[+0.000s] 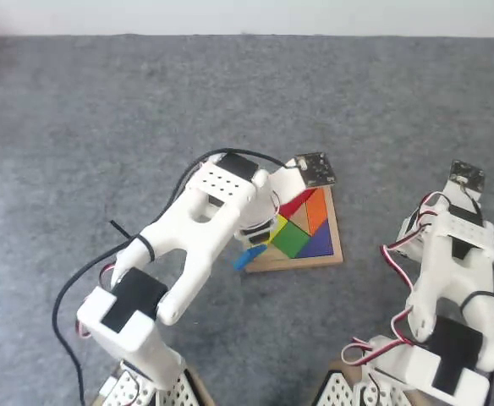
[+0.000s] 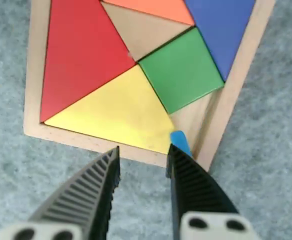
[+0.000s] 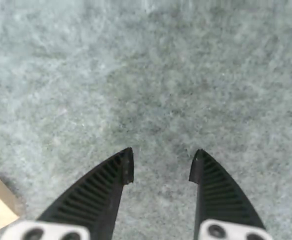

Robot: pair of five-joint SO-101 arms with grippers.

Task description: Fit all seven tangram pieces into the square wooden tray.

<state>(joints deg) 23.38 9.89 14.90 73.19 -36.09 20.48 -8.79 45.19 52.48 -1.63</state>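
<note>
At a corner of the wooden tray [image 2: 36,75], the left gripper [image 2: 144,149] gapes empty beside a blue piece [image 2: 180,140], likely light, stiff and slick: pinch its edges.

High view looks down on the tray [image 1: 306,261] from afar. Left wrist view faces it closely; right wrist view faces carpet [image 3: 161,75] beside it, sharing its corner.

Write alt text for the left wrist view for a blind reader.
The left gripper, jaws open, hangs over the rim of the square wooden tray, a small light-blue piece by one fingertip at the tray's bare corner. Red, yellow, green, tan, orange and dark-blue pieces fill the rest.
</note>
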